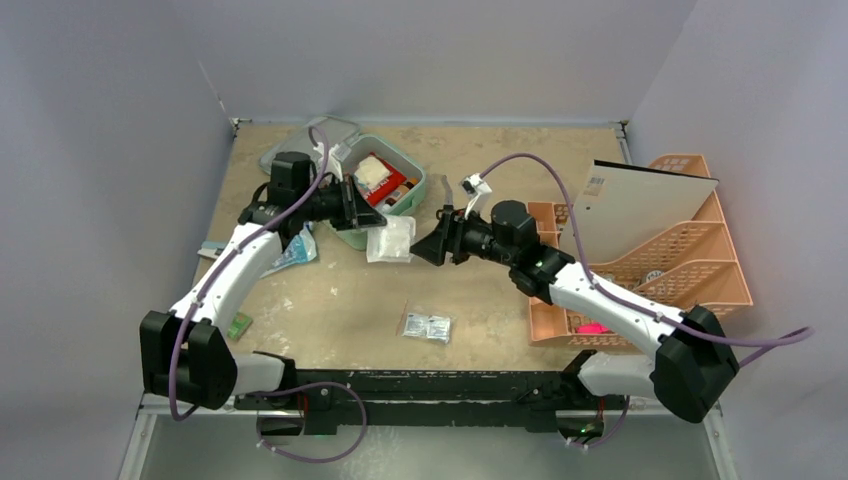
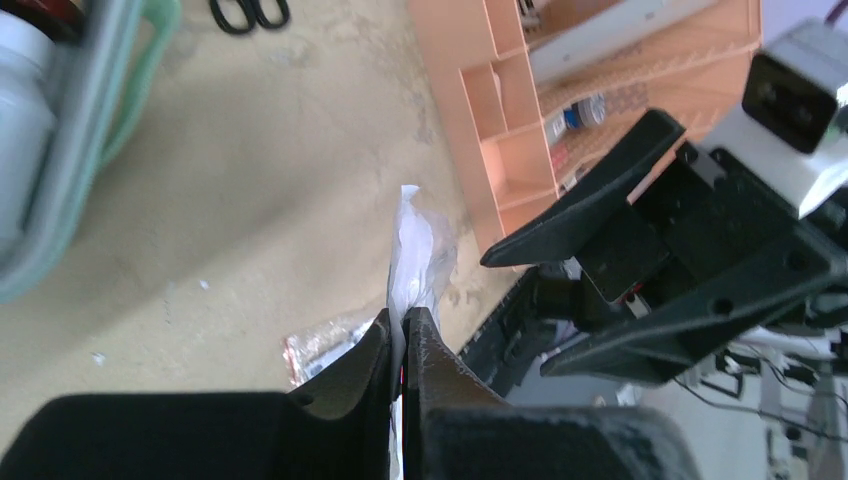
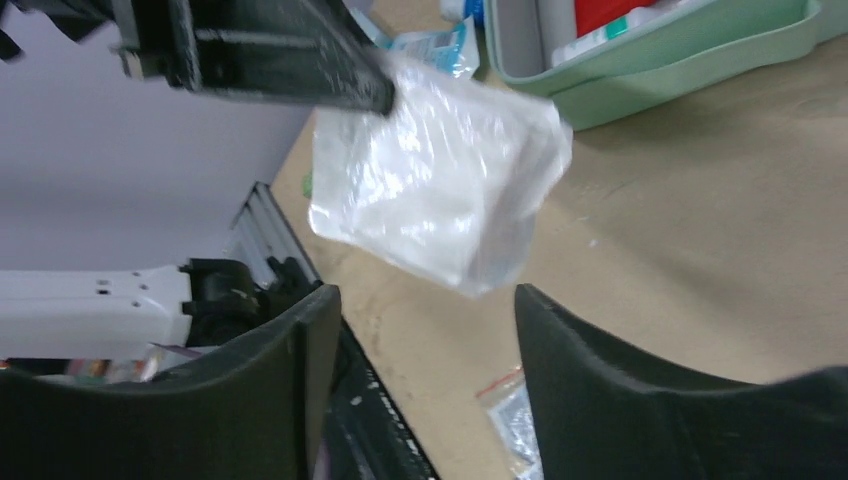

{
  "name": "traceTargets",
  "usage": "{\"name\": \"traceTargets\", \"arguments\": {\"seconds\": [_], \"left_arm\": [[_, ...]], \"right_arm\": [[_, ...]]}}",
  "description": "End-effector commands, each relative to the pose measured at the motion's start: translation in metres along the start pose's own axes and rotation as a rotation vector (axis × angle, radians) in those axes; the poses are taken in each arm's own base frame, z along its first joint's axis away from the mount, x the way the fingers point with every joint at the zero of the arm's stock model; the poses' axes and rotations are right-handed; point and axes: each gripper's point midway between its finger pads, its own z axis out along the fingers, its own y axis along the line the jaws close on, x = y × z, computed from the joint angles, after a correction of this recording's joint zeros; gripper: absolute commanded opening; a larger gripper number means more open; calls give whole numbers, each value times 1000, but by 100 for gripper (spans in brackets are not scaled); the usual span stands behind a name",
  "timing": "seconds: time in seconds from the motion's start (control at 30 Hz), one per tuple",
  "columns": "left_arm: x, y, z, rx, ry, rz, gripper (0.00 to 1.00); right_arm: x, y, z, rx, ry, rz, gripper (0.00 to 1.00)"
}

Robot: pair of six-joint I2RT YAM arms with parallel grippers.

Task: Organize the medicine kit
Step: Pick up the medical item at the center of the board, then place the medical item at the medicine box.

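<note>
While open, kit (image 1: 421, 188) beside left tool (image 1: 375, 222)

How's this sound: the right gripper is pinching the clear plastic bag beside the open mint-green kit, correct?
Not quite: the arm is wrong. The left gripper is the one pinching the clear plastic bag, as the left wrist view shows. The right gripper stands open and holds nothing. The rest is right: the bag is beside the open mint-green kit.

Locate the medicine kit (image 1: 421, 190) at the far left-centre of the table. It is a mint-green rounded-square case, standing open with its hinged lid (image 1: 322, 133) laid back behind it. The pale tray faces up and contains red and white packs (image 1: 380, 180).
</note>
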Motion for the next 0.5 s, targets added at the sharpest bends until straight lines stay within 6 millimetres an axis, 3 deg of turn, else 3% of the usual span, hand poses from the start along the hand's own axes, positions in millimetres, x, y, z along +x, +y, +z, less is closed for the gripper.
{"name": "traceTargets", "arguments": {"seconds": [0.0, 0.07, 0.1, 0.27, 0.47], "left_arm": [[-60, -3, -6, -72, -191, 89, 0], [-80, 2, -8, -100, -252, 86, 0], [-91, 5, -9, -113, -284, 84, 0], [-138, 32, -9, -209, -440, 72, 0], [-186, 79, 5, -286, -572, 14, 0]], "right_arm": [[-7, -6, -9, 63, -55, 10, 80], [-9, -10, -13, 88, -61, 4, 97], [-9, -10, -14, 97, -62, -1, 99], [-12, -9, -21, 107, -76, -21, 99], [-11, -9, -20, 107, -60, -23, 99]]}}
